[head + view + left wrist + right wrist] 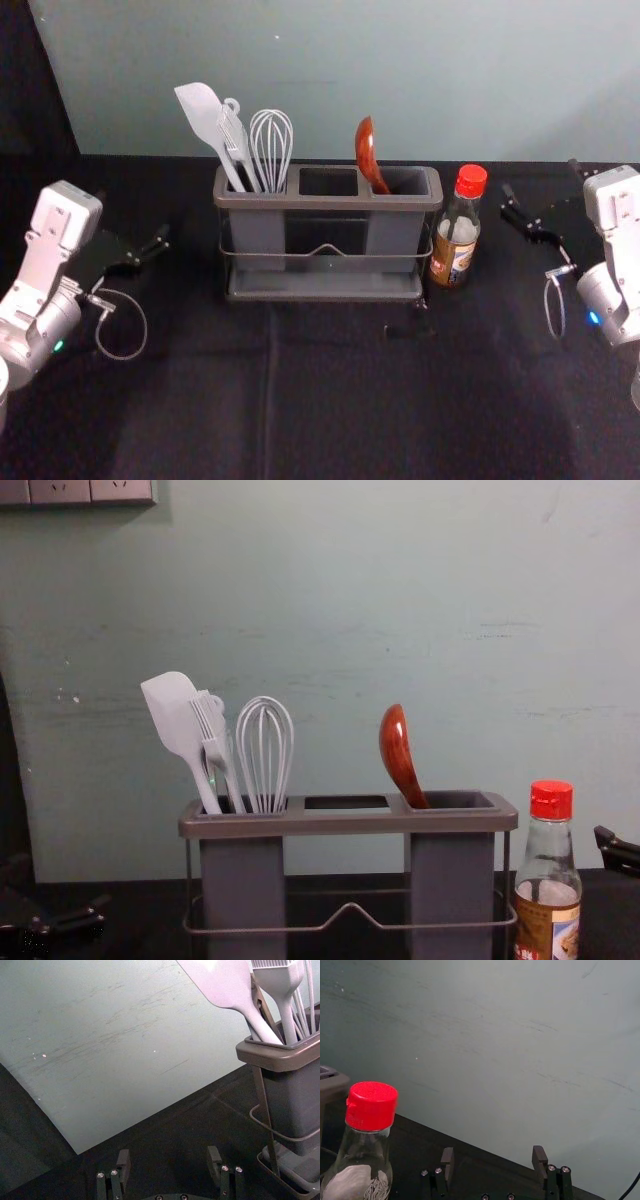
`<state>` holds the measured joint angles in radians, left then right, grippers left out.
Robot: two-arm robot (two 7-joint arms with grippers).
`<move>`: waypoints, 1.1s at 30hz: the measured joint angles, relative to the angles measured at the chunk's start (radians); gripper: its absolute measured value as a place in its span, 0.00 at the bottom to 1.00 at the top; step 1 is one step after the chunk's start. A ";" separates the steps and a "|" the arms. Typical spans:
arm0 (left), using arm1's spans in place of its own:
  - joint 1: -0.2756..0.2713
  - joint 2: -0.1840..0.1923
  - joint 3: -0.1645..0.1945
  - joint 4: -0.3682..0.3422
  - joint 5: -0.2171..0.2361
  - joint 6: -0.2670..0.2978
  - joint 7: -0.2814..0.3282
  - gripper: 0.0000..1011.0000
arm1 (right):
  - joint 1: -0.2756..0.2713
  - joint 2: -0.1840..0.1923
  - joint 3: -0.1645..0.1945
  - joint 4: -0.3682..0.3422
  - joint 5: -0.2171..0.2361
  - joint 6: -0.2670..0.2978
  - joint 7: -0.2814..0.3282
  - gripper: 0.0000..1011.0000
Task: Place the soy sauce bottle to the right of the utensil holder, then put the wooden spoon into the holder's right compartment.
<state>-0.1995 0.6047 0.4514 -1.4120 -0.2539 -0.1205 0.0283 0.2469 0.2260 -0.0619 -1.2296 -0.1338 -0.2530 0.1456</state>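
From where I stand, both parts of the job look finished: the soy sauce bottle [455, 240] stands upright on the tabletop [350, 400], just beside the utensil holder [330, 202] on its right. The wooden spoon [367, 150] sits bowl-up in the right compartment [408, 180], leaning left, upper centre of the head view. I'd say the next move only calls for drawing both arms back without knocking the bottle.

The right tool [493, 1160], at the head view's right side, is released, its fingers apart around nothing; the bottle lies to its left, between it and the holder. The left tool [169, 1157], at the left side, is likewise spread and empty, well apart from the spoon.
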 joint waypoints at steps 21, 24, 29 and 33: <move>0.000 0.000 0.000 0.000 0.000 0.000 0.000 0.99 | -0.001 0.000 0.001 -0.003 0.001 0.001 0.003 0.99; 0.000 0.000 0.000 0.000 0.000 0.000 0.000 0.99 | -0.001 0.000 0.001 -0.003 0.001 0.001 0.003 0.99; 0.000 0.000 0.000 0.000 0.000 0.000 0.000 0.99 | -0.001 0.000 0.001 -0.003 0.001 0.002 0.004 0.99; 0.000 0.000 0.000 0.000 0.000 0.000 0.000 0.99 | -0.001 0.000 0.001 -0.003 0.001 0.002 0.004 0.99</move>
<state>-0.1995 0.6047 0.4514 -1.4120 -0.2539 -0.1206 0.0283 0.2458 0.2260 -0.0607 -1.2329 -0.1326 -0.2513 0.1497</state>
